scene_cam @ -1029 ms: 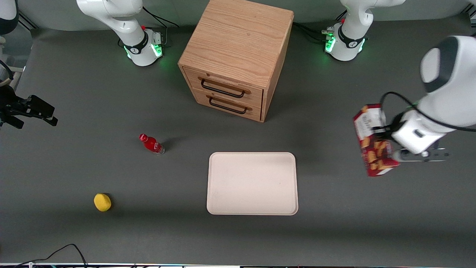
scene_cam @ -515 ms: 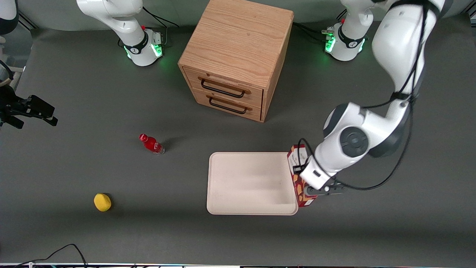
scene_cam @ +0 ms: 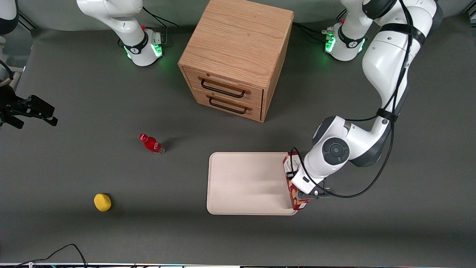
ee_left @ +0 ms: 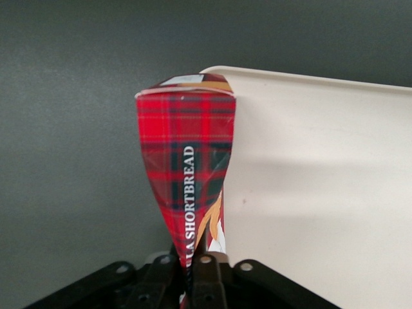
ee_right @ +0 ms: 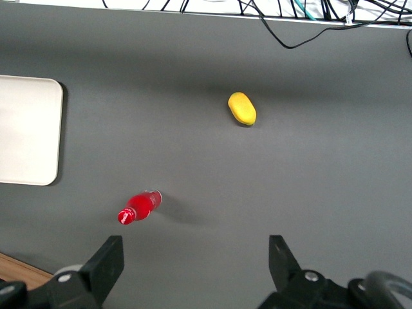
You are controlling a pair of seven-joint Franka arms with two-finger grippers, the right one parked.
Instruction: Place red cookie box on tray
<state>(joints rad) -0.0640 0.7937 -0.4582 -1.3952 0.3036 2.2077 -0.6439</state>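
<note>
The claw (scene_cam: 302, 192) pinches the red cookie box (scene_cam: 291, 183) lengthwise along the tray (scene_cam: 245, 182)'s short edge nearest the working arm.

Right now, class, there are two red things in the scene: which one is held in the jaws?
The red cookie box, a plaid carton gripped by the left gripper at the tray edge. The small red bottle lies alone on the table, toward the parked arm's end.

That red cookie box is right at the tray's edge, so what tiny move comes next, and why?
Probably a short slide farther over the tray. The tool is shut on the red cookie box, which hangs over the tray's rim at the working arm's end, partly past it.
</note>
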